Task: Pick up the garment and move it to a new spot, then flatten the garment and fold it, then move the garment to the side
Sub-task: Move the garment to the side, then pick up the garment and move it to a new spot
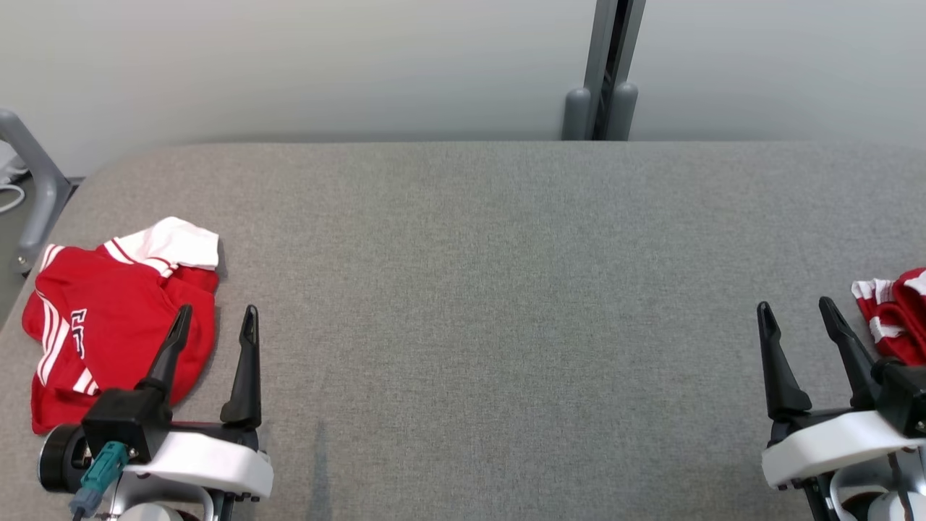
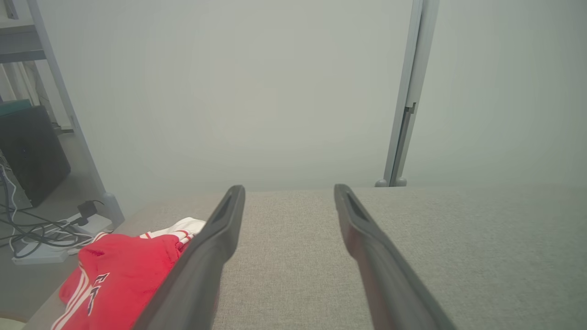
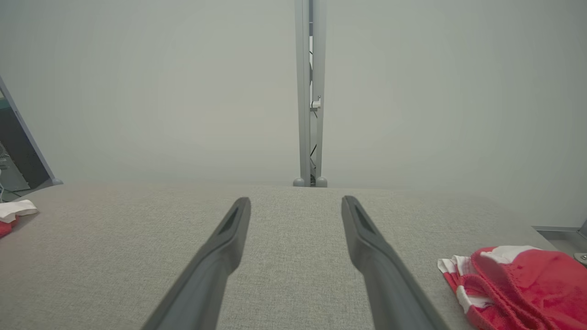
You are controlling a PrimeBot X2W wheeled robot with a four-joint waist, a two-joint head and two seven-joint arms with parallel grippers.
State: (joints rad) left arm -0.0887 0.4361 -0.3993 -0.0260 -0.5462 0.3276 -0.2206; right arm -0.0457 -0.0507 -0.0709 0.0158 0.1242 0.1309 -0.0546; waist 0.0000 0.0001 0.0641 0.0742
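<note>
Reporting both arms raised at the grey table's (image 1: 506, 289) near edge: left gripper (image 1: 218, 310) and right gripper (image 1: 794, 304) point forward, jaws wide, empty. I see the red jersey (image 1: 108, 318) crumpled at the table's left end.

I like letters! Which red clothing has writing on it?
The red garment beside the left claw: white lettering shows on it. The right-edge garment shows only stripes.

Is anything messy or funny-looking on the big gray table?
Yes. The left garment, red and white, lies crumpled near the left edge of the table. The right garment, also red and white, sits folded in layers at the right edge. Only the right one is folded. Nothing looks spilled or broken.
</note>
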